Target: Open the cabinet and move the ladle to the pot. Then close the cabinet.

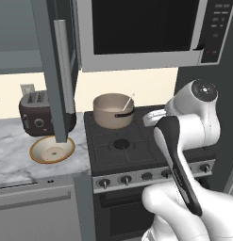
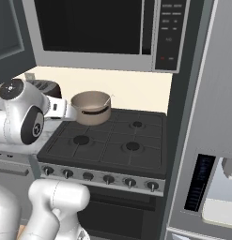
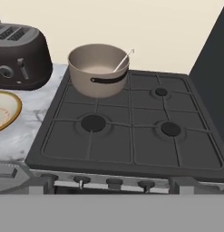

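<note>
Ladle [image 1: 129, 102] stands in the pot [image 1: 112, 110], its thin handle leaning out over the rim toward 1 o'clock; it looks light, stiff and slick, a thing that would slide between pads if pinched at the tip, though it seems to need no more handling now. What remains to grip is the cabinet door [image 1: 55, 70], hanging open at the 10 o'clock side of the left base view with its long silver bar handle [image 1: 64, 66] facing the arm. That door is rigid and swings on hinges, so a push on its flat face or a hold mid-bar should turn it shut; the bar looks smooth, so a square hold matters. Pot sits on the back left burner of the black stove [image 3: 131, 131], steady and heavy-looking. A dark toaster [image 1: 37, 113] and a shallow bowl [image 1: 52, 150] occupy the marble tabletop [image 1: 14, 155] below the door, a microwave [image 1: 141, 33] above the stove. The hand stands wide apart, holding nothing.
</note>
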